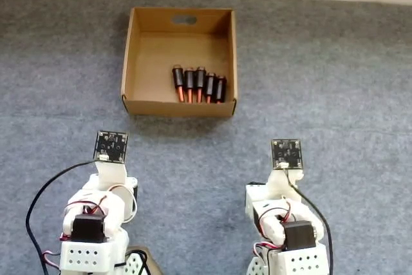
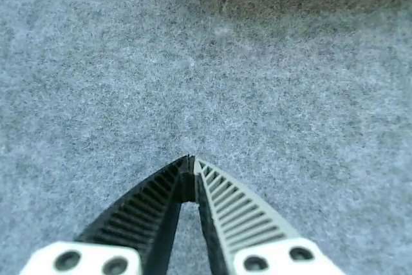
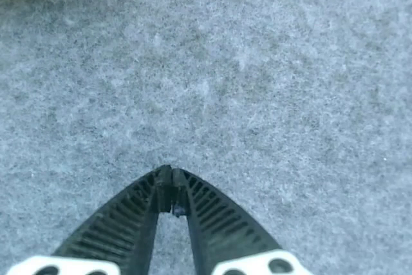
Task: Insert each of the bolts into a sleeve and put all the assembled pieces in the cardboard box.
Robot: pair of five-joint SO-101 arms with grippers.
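Observation:
Several assembled pieces (image 1: 199, 84), black sleeves with orange bolts through them, lie side by side inside the cardboard box (image 1: 134, 56) near its front wall. Both arms sit folded at the near edge of the table, well short of the box. My left gripper (image 2: 192, 162) is shut with its tips touching over bare grey felt, nothing between them. My right gripper (image 3: 168, 173) is likewise shut and holds nothing, over the same felt. In the high view the left arm (image 1: 103, 214) is at the lower left and the right arm (image 1: 283, 223) at the lower right.
Grey felt (image 1: 322, 82) covers the whole table. The box stands at the back centre-left, open at the top, with a hand slot (image 1: 183, 20) in its far wall. Cables (image 1: 38, 204) loop beside the left arm's base.

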